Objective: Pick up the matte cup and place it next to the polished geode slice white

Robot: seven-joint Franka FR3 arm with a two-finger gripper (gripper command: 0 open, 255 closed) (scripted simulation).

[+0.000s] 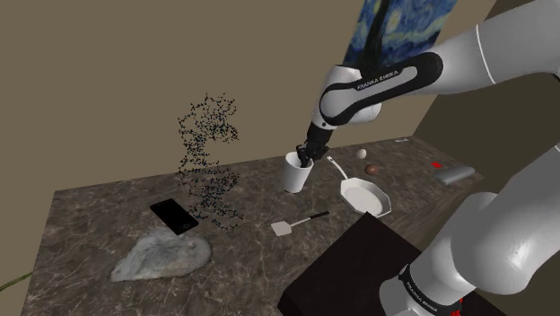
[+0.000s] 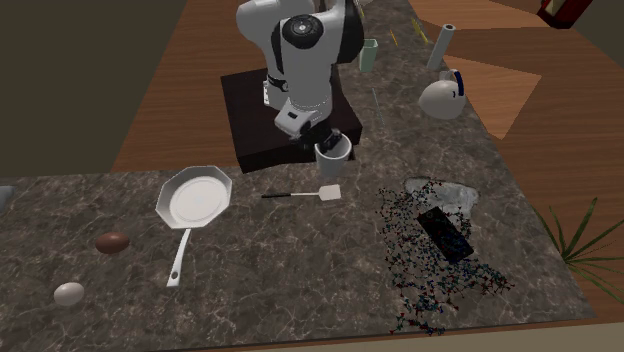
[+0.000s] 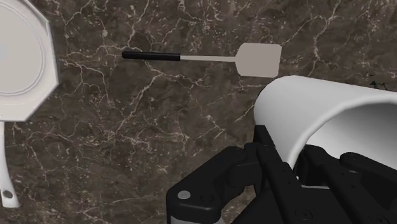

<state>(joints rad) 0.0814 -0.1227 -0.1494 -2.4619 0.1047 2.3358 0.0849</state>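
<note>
One hand [image 3: 299, 164] on one cup [image 3: 318, 102]; one spatula [image 3: 257, 59]

Bench [image 1: 90, 202]: carries all below but the cup, held above it; the stand [image 1: 359, 269] abuts its edge near the cup.
Cup [image 1: 295, 173]: between dot cluster and pan in the shoulder view, with the pincer [image 1: 305, 156] at its rim, one finger inside and one outside.
Spatula [image 1: 298, 222]: flat, near the cup, on its side towards the stand.
Pan [image 1: 363, 193]: shoulder view's right of the cup, handle pointing away from the stand.
Egg [image 1: 361, 153]: beyond the pan's handle, an ovoid [image 1: 372, 168] just beside it.
Phone [image 1: 173, 215]: flat, at the dot cluster's [image 1: 208, 153] foot, shoulder view's left of the spatula.
Geode slice [image 1: 161, 256]: just in front of the phone, well apart from the cup.
</note>
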